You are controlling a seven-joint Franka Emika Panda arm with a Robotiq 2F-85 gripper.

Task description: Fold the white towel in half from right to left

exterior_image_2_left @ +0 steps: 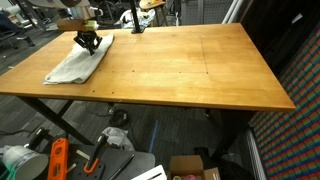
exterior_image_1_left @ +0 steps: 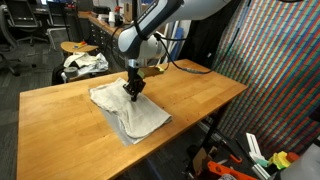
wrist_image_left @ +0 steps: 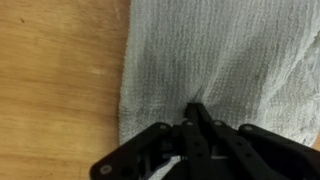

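White towel (exterior_image_1_left: 135, 115) lies rumpled on the wooden counter (exterior_image_1_left: 60, 105), near the counter's middle and stopping short of its 6 o'clock edge in an exterior view; in an exterior view it sits at the counter's 10 o'clock corner (exterior_image_2_left: 72, 65). Arm (exterior_image_1_left: 150, 35) comes down from 12 o'clock. Fingers (exterior_image_1_left: 133, 90) sit on the towel's 12 o'clock part, seen also at (exterior_image_2_left: 88, 42). Wrist view: fingers (wrist_image_left: 195, 115) enter from 6 o'clock, tips together and pinching a small pucker of the towel (wrist_image_left: 220, 50). Cloth fills 12 to 3 o'clock, its edge running top to bottom, bare wood (wrist_image_left: 60, 80) at 9 o'clock. Mottled cloth bundle (exterior_image_1_left: 85, 62) sits off the counter at 10 o'clock.
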